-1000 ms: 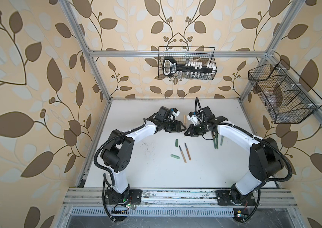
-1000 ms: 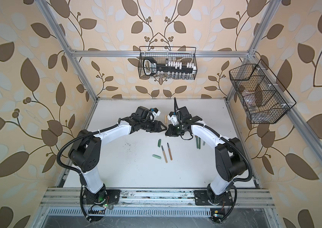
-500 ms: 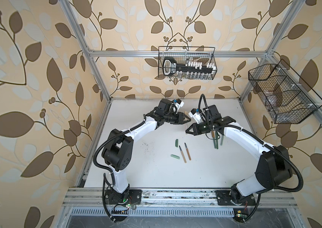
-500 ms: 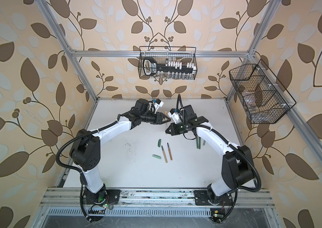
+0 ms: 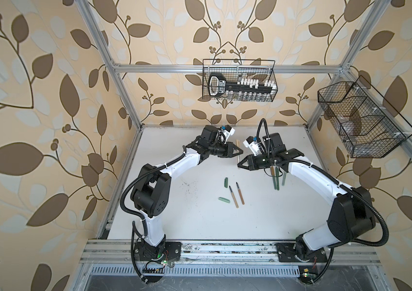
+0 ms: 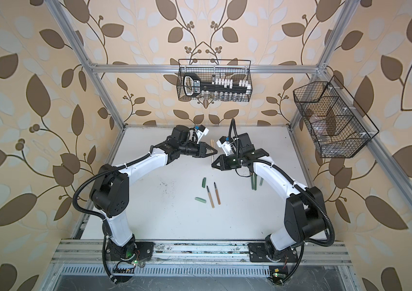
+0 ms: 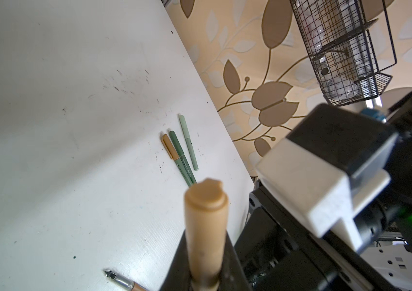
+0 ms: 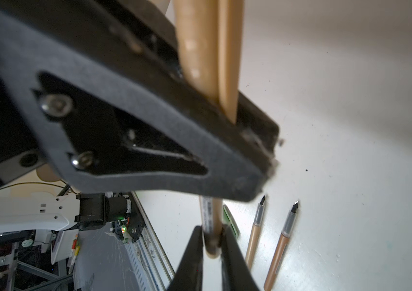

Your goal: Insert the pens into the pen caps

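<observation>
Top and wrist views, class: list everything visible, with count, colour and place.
White table: one, centre.
Tan capped pen: one, held aloft, rear centre.
Uncapped pens: two, tan with dark tips, table middle.
Short loose caps: two, green, beside them.
Capped green pens: about three, dark and pale, table's right.
Tan cap: one, on one of them.
Black wire baskets: two, back and right walls.
Left gripper: shut on the held pen's cap.
Right gripper: clamps its barrel.

Found nothing legible. Noted unreadable print on black tool [image 5: 221,86] in wire basket [image 5: 274,75] and on dark green pen [image 7: 182,164].
</observation>
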`<state>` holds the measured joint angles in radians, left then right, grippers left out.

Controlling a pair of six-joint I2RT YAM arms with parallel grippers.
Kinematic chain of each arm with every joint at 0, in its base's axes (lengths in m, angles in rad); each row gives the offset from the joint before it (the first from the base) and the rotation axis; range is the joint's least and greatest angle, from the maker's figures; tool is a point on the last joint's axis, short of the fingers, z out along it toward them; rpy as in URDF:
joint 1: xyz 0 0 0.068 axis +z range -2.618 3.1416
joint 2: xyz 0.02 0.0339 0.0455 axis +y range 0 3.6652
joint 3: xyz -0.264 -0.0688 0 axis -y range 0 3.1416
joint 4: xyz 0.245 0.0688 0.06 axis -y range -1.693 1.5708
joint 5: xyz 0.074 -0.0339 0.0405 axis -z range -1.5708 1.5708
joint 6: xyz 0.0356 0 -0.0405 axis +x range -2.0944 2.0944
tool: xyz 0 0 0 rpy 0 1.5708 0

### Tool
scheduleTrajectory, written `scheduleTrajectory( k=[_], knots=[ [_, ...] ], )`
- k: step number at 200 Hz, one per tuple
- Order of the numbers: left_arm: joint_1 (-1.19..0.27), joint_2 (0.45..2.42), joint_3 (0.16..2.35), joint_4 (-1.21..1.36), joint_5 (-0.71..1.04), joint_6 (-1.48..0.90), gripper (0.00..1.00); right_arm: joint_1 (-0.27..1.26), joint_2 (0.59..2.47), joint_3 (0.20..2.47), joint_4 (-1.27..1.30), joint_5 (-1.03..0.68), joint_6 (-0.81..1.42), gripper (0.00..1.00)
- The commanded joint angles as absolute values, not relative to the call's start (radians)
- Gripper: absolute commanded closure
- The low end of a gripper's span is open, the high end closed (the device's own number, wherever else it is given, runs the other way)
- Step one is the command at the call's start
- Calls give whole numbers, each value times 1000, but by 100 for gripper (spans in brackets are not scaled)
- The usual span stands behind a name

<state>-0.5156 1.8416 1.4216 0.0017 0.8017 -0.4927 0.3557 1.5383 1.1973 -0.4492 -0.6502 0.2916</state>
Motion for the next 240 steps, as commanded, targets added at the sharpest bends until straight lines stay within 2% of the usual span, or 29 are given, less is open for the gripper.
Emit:
scheduleTrajectory(
  k=[1, 30, 58, 75, 82, 90, 109, 129, 176, 240],
  knots=[
    [-517, 1794, 1445, 25, 818, -482, 95, 357, 1537, 1190, -334, -689, 329, 75],
    [-518, 1781, 1439, 36, 821, -491, 95, 360, 1572, 1208, -289, -684, 369, 73],
    [-517, 1772, 1436, 47, 816, -502, 95, 369, 1608, 1236, -317, -675, 366, 90],
    [-517, 1775, 1449, 49, 812, -514, 92, 376, 1604, 1231, -321, -669, 365, 96],
    [-515, 1779, 1455, 51, 808, -521, 86, 376, 1599, 1225, -320, -670, 365, 98],
    [-512, 1783, 1464, 55, 804, -537, 70, 376, 1592, 1218, -320, -670, 365, 99],
    [-493, 1791, 1467, 100, 803, -589, 46, 376, 1567, 1193, -318, -674, 357, 100],
    [-478, 1792, 1475, 115, 794, -597, 37, 376, 1544, 1171, -334, -683, 338, 100],
    [-468, 1815, 1523, 98, 836, -594, 37, 373, 1501, 1141, -358, -694, 313, 100],
    [-465, 1830, 1520, 116, 915, -599, 78, 370, 1489, 1152, -359, -693, 320, 100]
  ],
)
